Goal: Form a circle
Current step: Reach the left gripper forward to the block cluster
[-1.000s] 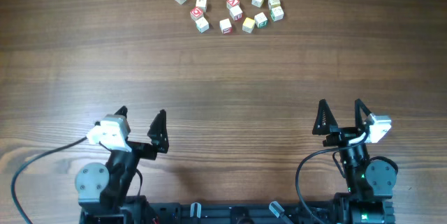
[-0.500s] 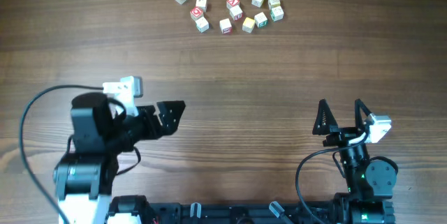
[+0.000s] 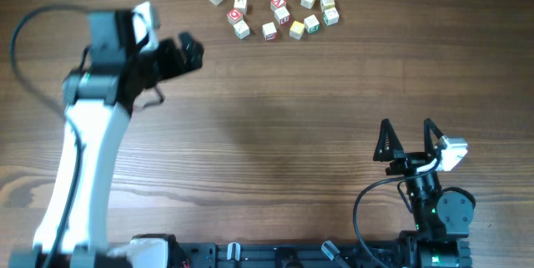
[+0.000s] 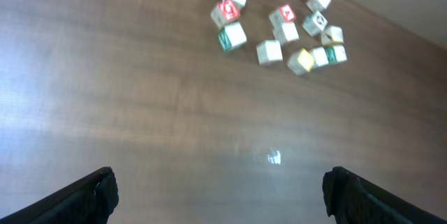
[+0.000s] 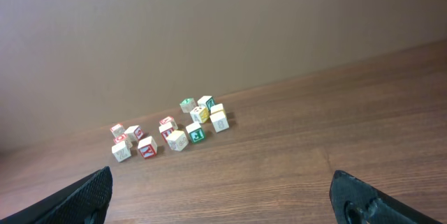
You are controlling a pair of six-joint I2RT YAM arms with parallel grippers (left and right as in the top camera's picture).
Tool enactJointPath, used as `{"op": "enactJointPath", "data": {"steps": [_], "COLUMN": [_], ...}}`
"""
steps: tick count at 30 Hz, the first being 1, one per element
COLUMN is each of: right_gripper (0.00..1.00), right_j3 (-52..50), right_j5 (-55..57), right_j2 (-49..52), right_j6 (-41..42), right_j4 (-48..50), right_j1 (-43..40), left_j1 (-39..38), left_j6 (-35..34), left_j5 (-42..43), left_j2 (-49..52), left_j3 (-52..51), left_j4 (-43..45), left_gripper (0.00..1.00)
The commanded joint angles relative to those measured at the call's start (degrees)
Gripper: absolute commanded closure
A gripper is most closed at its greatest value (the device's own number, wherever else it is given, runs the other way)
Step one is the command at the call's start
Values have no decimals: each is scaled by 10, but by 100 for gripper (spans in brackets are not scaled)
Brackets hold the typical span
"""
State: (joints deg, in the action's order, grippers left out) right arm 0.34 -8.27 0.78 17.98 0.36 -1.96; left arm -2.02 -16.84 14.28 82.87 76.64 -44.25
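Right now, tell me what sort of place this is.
Probably a robot test bench: a bare wood-grain table, a left arm and right arm based at its near edge, letter cubes, a plain wall behind.

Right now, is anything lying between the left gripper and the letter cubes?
No, nothing visible stands in the way. Only bare table lies between the left gripper, its jaws open, and the letter cubes, a loose cluster near the far edge. The left wrist view also shows only wood before them.
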Motion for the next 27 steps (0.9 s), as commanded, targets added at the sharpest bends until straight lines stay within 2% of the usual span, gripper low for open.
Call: {"op": "enactJointPath", "data": {"steps": [1, 4, 6, 14, 17, 20, 22, 27], "right_gripper": [0, 0, 0, 0, 0, 0, 0, 0], "right_j3": [0, 0, 0, 0, 0, 0, 0, 0], "right_j5": [6, 6, 6, 6, 6, 6, 6, 6], "right_j2": [-3, -3, -3, -3, -3, -3, -3, -3], "right_j6": [4, 4, 4, 4, 4, 4, 4, 4], "right_j4": [2, 2, 2, 2, 2, 2, 2, 2], "right_j1": [-3, -3, -3, -3, -3, -3, -3, -3], "left_j1": [-49, -84, -98, -101, -102, -103, -103, -115], "left_j6": [16, 7, -23, -30, -29, -26, -2, 25], "left_j5": [-101, -184, -237, -225, -223, -217, -192, -192], "left_j2": [91, 155, 195, 340, 378, 419, 454, 507], "left_j3": [81, 123, 126, 126, 127, 142, 173, 240], "left_j4": [20, 69, 124, 326, 372, 379, 364, 325], "left_gripper": [1, 1, 0, 2, 3, 4, 6, 6]}}
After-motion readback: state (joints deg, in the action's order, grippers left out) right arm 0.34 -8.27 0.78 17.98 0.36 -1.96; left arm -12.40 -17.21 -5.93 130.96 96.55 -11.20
